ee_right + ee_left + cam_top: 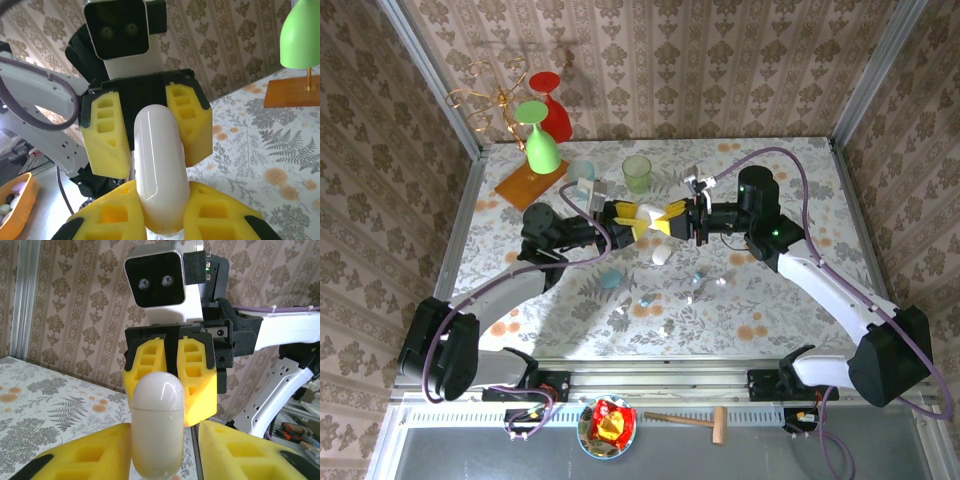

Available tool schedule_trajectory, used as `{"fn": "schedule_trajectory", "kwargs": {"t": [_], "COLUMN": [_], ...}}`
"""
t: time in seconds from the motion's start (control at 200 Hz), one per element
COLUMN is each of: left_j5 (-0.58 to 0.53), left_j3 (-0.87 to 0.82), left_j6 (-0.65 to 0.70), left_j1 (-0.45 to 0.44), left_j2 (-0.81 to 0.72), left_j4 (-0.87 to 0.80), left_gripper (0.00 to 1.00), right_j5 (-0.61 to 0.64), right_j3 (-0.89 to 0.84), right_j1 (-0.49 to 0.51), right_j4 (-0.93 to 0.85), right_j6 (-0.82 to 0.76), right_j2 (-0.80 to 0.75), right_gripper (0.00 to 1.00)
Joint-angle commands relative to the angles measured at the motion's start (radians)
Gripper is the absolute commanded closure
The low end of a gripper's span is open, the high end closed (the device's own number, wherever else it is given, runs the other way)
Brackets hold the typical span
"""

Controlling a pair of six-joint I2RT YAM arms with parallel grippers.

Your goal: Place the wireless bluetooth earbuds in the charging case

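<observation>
My right gripper (161,194) pinches the white charging case (159,160) above the middle of the table (800,200) while my left gripper (162,430) stands slack, one finger clear of it, so I should close the left one on it before the right one lets go; the earbuds (695,286) lie scattered below, nearer me.

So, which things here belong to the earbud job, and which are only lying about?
For the job: white case in the right hand; small buds on the table; blue case; second white case.
Lying about: green cup; green goblet; red glass; bowl of sweets; hammer.
</observation>
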Motion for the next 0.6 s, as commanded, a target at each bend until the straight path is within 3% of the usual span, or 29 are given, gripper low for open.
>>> {"fn": "schedule_trajectory", "kwargs": {"t": [0.0, 0.21, 0.595], "left_j5": [0.036, 0.042, 0.047], "left_j3": [-0.008, -0.004, 0.0], "left_j6": [0.039, 0.157, 0.211], "left_j1": [0.009, 0.012, -0.009], "left_j2": [-0.014, -0.063, -0.081], "left_j4": [-0.022, -0.161, -0.213], "left_gripper": [0.54, 0.53, 0.59], "right_j5": [0.042, 0.05, 0.004], "right_j3": [0.062, 0.126, 0.162], "right_j1": [0.006, 0.006, 0.034], "right_j4": [-0.161, -0.34, -0.382], "right_j6": [-0.124, -0.237, -0.27], "right_j2": [-0.029, -0.015, 0.026], "right_gripper": [0.93, 0.93, 0.94]}}
